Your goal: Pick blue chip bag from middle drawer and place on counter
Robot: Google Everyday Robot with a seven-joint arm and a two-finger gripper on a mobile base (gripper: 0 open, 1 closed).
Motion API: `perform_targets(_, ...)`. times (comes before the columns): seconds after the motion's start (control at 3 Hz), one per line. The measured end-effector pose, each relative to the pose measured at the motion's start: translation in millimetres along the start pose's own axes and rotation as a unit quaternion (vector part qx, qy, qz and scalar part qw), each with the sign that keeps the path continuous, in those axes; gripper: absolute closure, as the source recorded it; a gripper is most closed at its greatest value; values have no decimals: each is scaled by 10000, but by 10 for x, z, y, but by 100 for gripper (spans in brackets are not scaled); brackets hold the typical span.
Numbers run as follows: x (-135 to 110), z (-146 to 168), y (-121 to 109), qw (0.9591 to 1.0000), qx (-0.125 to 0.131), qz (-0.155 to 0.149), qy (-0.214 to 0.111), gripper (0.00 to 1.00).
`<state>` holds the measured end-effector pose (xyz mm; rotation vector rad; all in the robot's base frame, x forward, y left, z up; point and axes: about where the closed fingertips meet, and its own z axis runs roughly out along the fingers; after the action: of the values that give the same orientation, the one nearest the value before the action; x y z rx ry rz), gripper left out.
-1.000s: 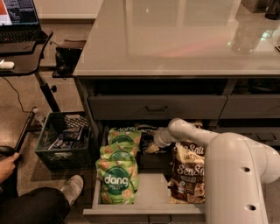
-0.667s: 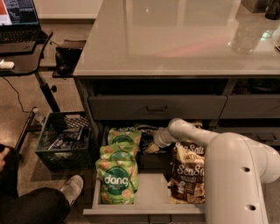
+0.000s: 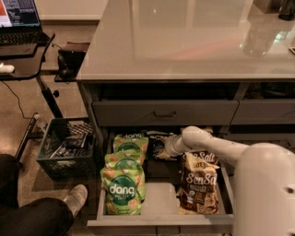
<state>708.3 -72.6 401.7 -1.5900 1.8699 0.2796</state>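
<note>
Blue chip bag (image 3: 155, 144) lay at the back of the middle drawer (image 3: 161, 223), dark navy with pale lettering near its top, directly at the tip of the gripper (image 3: 164, 148). The gripper sat low inside the open drawer, at the end of the white arm (image 3: 207, 144), which extended in from the lower right. It met or overlapped the bag's right edge. It was shut, but whether it was holding the bag could not be told, since its front end merged with the dark bag.

Left of the gripper, three green bags (image 3: 122, 191) marked "dang" stood in a row from the back of the drawer to its front, the rearmost just beside the blue chip bag. Nearer the camera than the gripper and to its right, under the arm, stood two brown-and-cream Sea Salt bags (image 3: 199, 186), one behind the other. Pale drawer floor showed between the green row and the Sea Salt bags.

Above the gripper, an upper drawer front (image 3: 164, 113) with a small handle sat under the bench (image 3: 193, 41), whose glossy grey top reflected lights. Far left of the gripper, on the floor, stood a dark crate (image 3: 67, 150). Beyond it, a black desk (image 3: 27, 64) carried a laptop (image 3: 18, 14). At the lower left, a person's leg and a pale shoe (image 3: 76, 198) appeared.
</note>
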Motion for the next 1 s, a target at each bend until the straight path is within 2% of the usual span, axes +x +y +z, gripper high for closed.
perform_targets(0.33,-180,-260,210,9994,151,-217,-208,100)
perform_targets(1.0,-472,-580,437,9977,229,-526,-368,100)
